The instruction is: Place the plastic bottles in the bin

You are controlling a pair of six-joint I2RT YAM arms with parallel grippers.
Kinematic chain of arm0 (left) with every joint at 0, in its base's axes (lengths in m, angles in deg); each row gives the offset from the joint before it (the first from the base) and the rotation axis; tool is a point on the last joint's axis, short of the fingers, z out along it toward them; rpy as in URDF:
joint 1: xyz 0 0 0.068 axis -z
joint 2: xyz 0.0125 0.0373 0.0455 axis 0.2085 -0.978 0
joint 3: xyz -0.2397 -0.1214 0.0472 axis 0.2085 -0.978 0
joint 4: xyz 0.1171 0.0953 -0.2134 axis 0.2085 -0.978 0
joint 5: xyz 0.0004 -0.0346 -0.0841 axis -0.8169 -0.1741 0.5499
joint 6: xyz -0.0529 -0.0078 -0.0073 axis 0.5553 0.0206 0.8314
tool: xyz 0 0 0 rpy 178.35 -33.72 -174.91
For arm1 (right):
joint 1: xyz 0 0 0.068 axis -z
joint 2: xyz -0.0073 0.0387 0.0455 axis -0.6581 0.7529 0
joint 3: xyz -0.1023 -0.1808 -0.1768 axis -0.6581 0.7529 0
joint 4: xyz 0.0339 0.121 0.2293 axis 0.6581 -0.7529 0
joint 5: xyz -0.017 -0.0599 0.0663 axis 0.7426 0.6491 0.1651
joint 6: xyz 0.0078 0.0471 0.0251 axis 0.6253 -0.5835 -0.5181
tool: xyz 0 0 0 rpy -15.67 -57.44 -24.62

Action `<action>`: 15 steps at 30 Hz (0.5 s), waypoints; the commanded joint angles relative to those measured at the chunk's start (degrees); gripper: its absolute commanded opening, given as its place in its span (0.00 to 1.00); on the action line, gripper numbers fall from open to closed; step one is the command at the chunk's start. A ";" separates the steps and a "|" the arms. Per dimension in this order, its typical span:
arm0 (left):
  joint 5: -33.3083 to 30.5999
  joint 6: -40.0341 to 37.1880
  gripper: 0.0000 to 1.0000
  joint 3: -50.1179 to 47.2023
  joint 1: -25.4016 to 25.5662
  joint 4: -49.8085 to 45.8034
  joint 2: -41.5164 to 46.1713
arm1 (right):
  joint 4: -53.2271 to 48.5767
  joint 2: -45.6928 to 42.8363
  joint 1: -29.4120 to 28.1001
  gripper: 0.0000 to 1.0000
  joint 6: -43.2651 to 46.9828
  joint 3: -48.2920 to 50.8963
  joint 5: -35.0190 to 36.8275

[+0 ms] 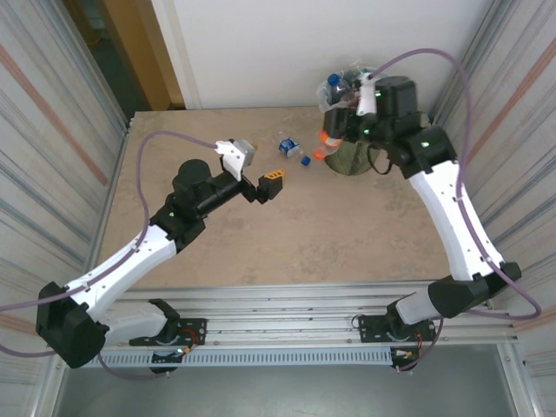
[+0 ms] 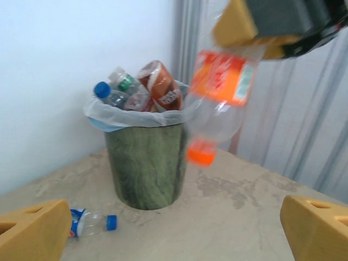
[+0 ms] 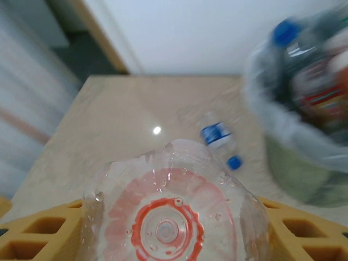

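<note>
From above, the left gripper is seen spread wide over the table, with nothing held in it. The right gripper is clamped on a clear orange-labelled bottle, whose base is seen end-on in the right wrist view. By the left wrist camera that bottle is shown hanging cap down just beside the rim of the green bin, which is heaped with bottles. A blue-capped bottle is seen lying near the bin's foot.

A beige stone-look table stands between ribbed metal walls.
</note>
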 commanded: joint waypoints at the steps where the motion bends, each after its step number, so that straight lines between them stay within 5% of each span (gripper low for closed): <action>1: -7.91 0.53 0.99 -1.45 0.28 -0.96 1.03 | -0.70 -1.88 4.39 0.40 3.20 -4.13 4.87; 15: -11.47 5.22 0.99 -3.41 -2.34 -2.47 1.69 | 1.77 12.59 17.96 0.39 11.13 -20.51 11.72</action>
